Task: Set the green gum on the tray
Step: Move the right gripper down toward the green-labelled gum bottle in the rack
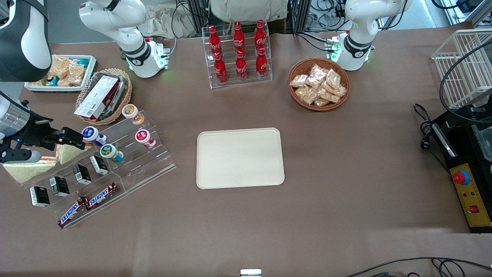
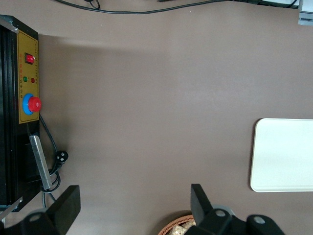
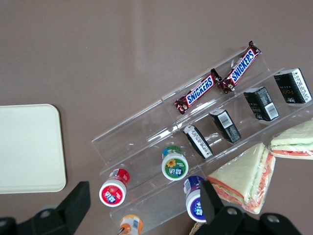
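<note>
The green gum (image 1: 111, 152), a small bottle with a green lid and teal body, lies on a middle step of a clear stepped rack (image 1: 146, 169) at the working arm's end of the table. It also shows in the right wrist view (image 3: 175, 164). The cream tray (image 1: 240, 157) lies flat at the table's middle with nothing on it, and its corner shows in the right wrist view (image 3: 27, 147). My gripper (image 1: 73, 139) hovers open and empty above the rack's upper steps, beside the purple-lidded bottle (image 1: 91, 134). In the right wrist view the gripper (image 3: 145, 210) has its fingers wide apart, and the green gum is just ahead of them.
On the rack are also a red-lidded bottle (image 1: 144, 137), an orange-lidded bottle (image 1: 132, 113), black cartons (image 1: 82, 174) and Snickers bars (image 1: 86, 204). Sandwiches (image 1: 23, 169) lie under the arm. A wicker basket with a box (image 1: 102, 96), a cola rack (image 1: 238, 54) and a snack basket (image 1: 319, 84) stand farther from the front camera.
</note>
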Robot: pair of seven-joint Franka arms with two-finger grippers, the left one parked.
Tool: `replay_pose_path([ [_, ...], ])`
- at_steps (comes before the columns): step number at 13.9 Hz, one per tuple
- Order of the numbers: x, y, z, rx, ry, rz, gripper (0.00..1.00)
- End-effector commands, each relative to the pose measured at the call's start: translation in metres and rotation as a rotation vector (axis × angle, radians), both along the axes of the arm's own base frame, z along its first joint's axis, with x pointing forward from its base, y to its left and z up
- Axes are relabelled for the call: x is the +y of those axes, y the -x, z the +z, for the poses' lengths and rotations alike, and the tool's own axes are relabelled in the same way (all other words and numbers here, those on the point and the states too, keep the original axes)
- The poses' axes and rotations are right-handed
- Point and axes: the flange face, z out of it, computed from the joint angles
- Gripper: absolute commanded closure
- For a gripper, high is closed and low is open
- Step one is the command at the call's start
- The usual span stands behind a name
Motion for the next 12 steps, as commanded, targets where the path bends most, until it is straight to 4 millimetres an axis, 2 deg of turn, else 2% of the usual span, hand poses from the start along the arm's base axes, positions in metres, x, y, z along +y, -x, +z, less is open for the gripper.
replay_pose_path([
  [1,0.0,-0.005,-0.001,-0.006,-0.021,-0.005,0.0],
  [3,0.001,-0.004,0.0,-0.005,-0.015,0.007,0.0],
  [7,0.005,0.001,-0.017,0.023,-0.002,0.112,0.0],
  [10,-0.006,0.018,-0.037,-0.013,-0.002,0.228,0.0],
  [12,-0.012,0.03,-0.058,-0.03,0.0,0.303,0.0],
])
